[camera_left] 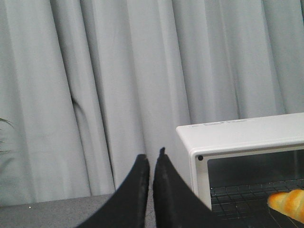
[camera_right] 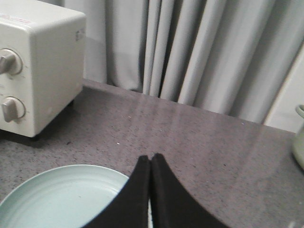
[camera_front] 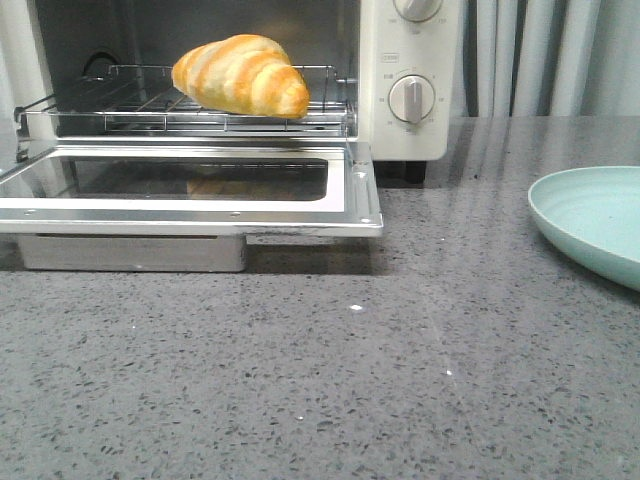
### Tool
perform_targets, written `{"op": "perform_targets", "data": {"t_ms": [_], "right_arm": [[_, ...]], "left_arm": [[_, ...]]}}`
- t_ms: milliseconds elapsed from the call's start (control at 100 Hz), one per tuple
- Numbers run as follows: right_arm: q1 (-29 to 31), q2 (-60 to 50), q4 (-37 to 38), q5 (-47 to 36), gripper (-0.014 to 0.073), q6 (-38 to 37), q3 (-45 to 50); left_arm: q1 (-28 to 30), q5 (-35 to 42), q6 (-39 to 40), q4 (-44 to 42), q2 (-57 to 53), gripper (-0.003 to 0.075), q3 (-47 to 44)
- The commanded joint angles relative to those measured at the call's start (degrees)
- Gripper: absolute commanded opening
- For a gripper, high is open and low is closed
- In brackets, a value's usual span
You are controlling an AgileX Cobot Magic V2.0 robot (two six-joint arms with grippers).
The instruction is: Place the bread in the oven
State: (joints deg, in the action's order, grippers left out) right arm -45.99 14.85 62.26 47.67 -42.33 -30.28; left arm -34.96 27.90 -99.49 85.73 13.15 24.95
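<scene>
the oven stands with its door dropped open – the bread lies on the wire rack inside. left gripper and right gripper – fingertips pressed together, holding nothing.

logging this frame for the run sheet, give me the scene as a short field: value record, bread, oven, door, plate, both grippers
bread: bread lying on the wire rack inside the oven, held by neither gripper
oven door: door dropped open, lying flat toward the camera
plate: pale green plate on the grey counter, right of the oven, nothing on it
left gripper: left gripper shut, holding nothing, raised beside the oven
right gripper: right gripper shut, holding nothing, above the plate's edge
task state: bread is in; door not yet closed
</scene>
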Motion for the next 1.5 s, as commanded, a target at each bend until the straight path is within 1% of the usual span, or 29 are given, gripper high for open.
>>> {"op": "perform_targets", "data": {"t_ms": [0, 60, 210, 840, 910, 1000, 1080, 1140, 1230, 1310, 1340, 1420, 1490], "right_arm": [[0.0, 0.6, 4.6, -4.8, -0.0057, -1.7, 0.3], [0.0, 0.6, 4.2, -4.1, -0.0057, -1.7, 0.6], [0.0, 0.6, 3.6, -4.0, -0.0057, -1.7, 0.6], [0.0, 0.6, 2.8, -4.1, -0.0057, -1.7, 0.6], [0.0, 0.6, 2.8, -4.1, -0.0057, -1.7, 0.6], [0.0, 0.6, 2.8, -4.1, -0.0057, -1.7, 0.6], [0.0, 0.6, 2.8, -4.1, -0.0057, -1.7, 0.6], [0.0, 0.6, 2.8, -4.1, -0.0057, -1.7, 0.6], [0.0, 0.6, 2.8, -4.1, -0.0057, -1.7, 0.6], [0.0, 0.6, 2.8, -4.1, -0.0057, -1.7, 0.6], [0.0, 0.6, 2.8, -4.1, -0.0057, -1.7, 0.6], [0.0, 0.6, 2.8, -4.1, -0.0057, -1.7, 0.6], [0.0, 0.6, 2.8, -4.1, -0.0057, -1.7, 0.6]], "left_arm": [[-0.2, -1.3, 1.3, -0.9, 0.8, -0.002, 0.9], [-0.2, -1.3, 1.3, 1.4, 0.8, -0.002, 0.9], [-0.2, -1.3, 1.3, 2.9, 0.8, -0.002, 0.9], [-0.2, -1.3, 1.3, 2.9, 0.8, -0.002, 0.9], [1.1, -1.3, 1.3, 2.9, 0.8, -0.002, 0.9], [5.3, -0.3, 1.1, 2.5, 0.8, -0.002, 0.9], [10.4, -3.5, 2.8, 8.2, 0.8, -0.002, 1.0], [15.4, -5.1, 2.8, 10.2, 0.8, -0.002, 1.0], [24.0, -8.5, 2.8, 16.0, 0.8, -0.002, 1.0], [31.6, -13.9, 2.8, 20.8, 0.8, -0.002, 1.0], [34.6, -16.2, 2.9, 20.8, 0.8, -0.002, 1.0], [39.8, -24.5, 2.9, 20.8, 0.8, -0.002, 1.0], [43.3, -28.4, 3.9, 20.9, 0.8, -0.002, 1.0]]}}
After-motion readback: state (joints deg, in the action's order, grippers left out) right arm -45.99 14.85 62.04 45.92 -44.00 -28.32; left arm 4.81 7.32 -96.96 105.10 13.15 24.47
